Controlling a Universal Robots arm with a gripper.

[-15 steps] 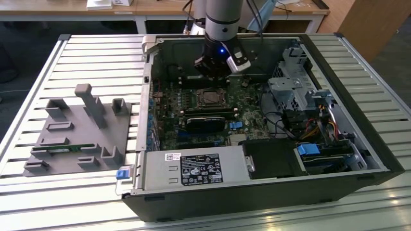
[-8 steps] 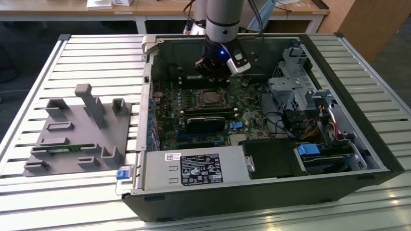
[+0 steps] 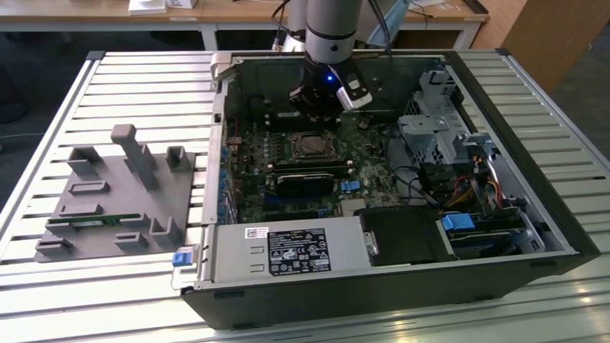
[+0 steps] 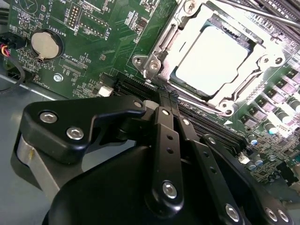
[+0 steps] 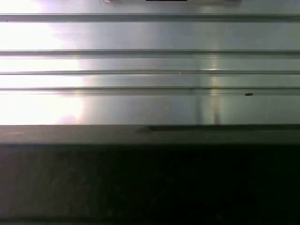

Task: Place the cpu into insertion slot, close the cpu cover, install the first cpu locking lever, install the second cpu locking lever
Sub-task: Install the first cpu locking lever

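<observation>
Item: my fingers (image 4: pixel 161 101), pressed together, holding nothing, poised just beside the insertion slot (image 4: pixel 213 56). Item: cpu (image 4: pixel 216 55), seated in that slot, silver top up. Item: cpu cover (image 4: pixel 164 47), lying down around the chip, apparently to retain it. Housing: open computer case (image 3: pixel 496 143), motherboard (image 4: pixel 93 42) inside.

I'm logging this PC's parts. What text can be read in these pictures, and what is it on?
Label on the power supply, exterior view: print too small to read.
Small sticker beside it: too small to read.
White lettering on the motherboard around the coin battery, second wrist view: too fine to quote reliably.
</observation>
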